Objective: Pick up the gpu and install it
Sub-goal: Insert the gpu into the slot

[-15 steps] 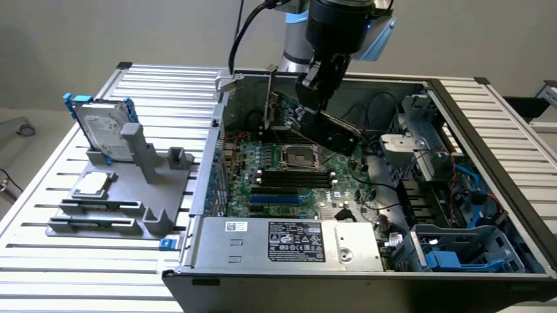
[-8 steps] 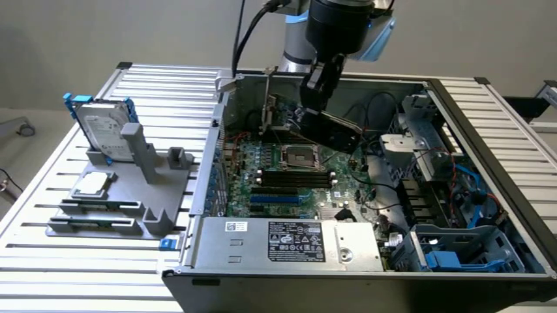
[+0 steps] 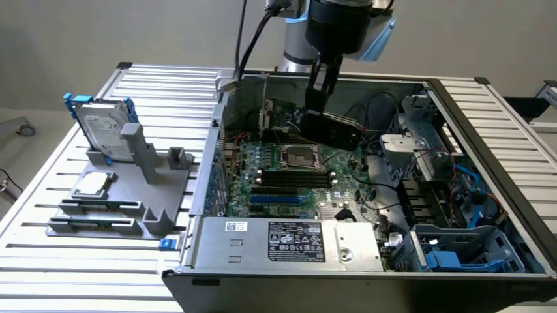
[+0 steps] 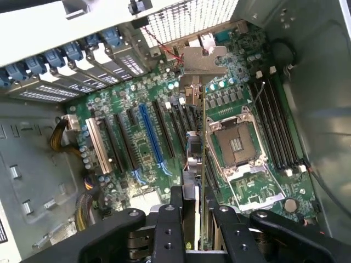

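Wrist view — my black two-finger gripper [image 4: 198, 219] is clamped on the thin black-and-green gpu [image 4: 196, 156], held edge-on above the green motherboard [image 4: 137, 148] inside the open grey computer case [image 4: 312, 82].

Case [image 3: 468, 134] open above, gpu [image 3: 335, 130] over motherboard [image 3: 278, 176], black cables [image 3: 380, 103] beside, expansion slots [image 4: 149, 134] unobstructed

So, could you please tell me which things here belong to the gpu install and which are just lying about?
In the job:
- gpu, clamped in the gripper
- motherboard in the open case

Lying about, outside the case:
- hard drive
- CPU chip
- grey holder that carries both
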